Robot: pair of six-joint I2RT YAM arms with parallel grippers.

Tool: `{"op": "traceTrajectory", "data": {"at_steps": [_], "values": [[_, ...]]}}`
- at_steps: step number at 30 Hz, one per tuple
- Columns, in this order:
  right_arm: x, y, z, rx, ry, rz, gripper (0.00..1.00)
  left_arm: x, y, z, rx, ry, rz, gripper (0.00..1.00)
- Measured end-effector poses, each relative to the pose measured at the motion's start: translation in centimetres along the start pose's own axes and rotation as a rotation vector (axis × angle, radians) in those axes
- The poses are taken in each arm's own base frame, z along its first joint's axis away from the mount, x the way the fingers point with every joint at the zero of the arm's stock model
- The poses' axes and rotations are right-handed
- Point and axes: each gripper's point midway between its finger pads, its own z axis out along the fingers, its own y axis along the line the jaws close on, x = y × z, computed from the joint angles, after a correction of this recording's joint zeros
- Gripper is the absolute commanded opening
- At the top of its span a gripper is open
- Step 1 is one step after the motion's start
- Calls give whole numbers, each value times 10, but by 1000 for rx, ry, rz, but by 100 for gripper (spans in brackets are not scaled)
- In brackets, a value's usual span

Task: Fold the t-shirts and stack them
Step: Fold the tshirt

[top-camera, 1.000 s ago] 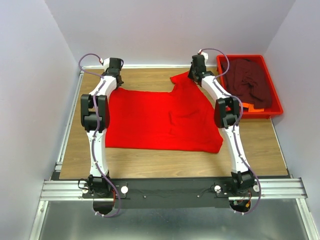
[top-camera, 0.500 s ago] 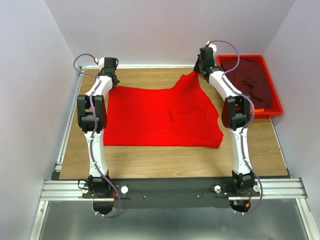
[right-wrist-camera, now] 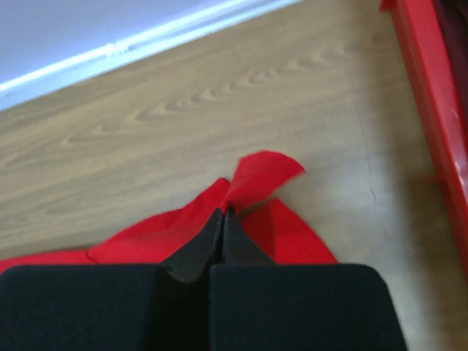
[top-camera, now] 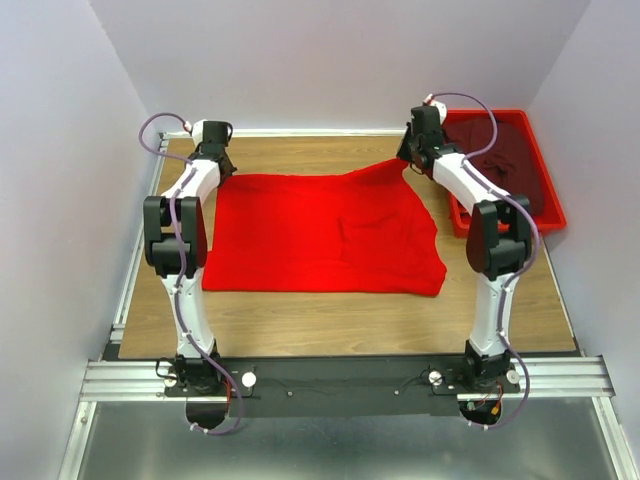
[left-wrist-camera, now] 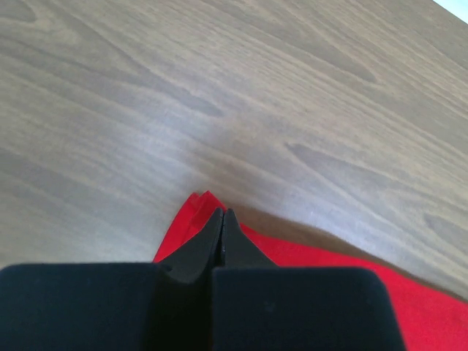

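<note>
The bright red t-shirt (top-camera: pixel 320 235) lay spread nearly flat on the tabletop (top-camera: pixel 330 310), just beside the red tray (top-camera: pixel 555 215), its nearest edge close to the tray's wall but not touching it. The dark maroon t-shirt (top-camera: pixel 510 165) sat crumpled inside the tray.

The left jaws were pressed fully together on the red shirt's far corner, the one farthest from the tray; the left wrist view showed a small point of red cloth pinched at their tips. The right jaws were likewise closed tight on the far corner nearest the tray, with a little flap of cloth poking out past the tips and the fabric rising slightly off the wood there.

The shirt looked light, thin and limp. It would probably sag between the two holds and drag across the wood, not keep any shape. A pinch at the very corners, as here, seemed the sensible hold, though so little cloth in each bite might slip out if it was stretched hard. Whether each pinch held both layers could not be told.
</note>
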Motion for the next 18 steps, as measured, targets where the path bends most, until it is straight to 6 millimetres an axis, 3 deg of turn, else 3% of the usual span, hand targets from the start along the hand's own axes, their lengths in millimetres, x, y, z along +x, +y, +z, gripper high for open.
{"op": "traceTrajectory", "data": {"at_steps": [10, 18], "values": [[28, -26, -72, 16, 38, 65, 0, 0, 11, -43, 31, -27, -39, 0], [54, -42, -116, 12, 71, 110, 0, 24, 23, -56, 32, 10, -58, 0]]}}
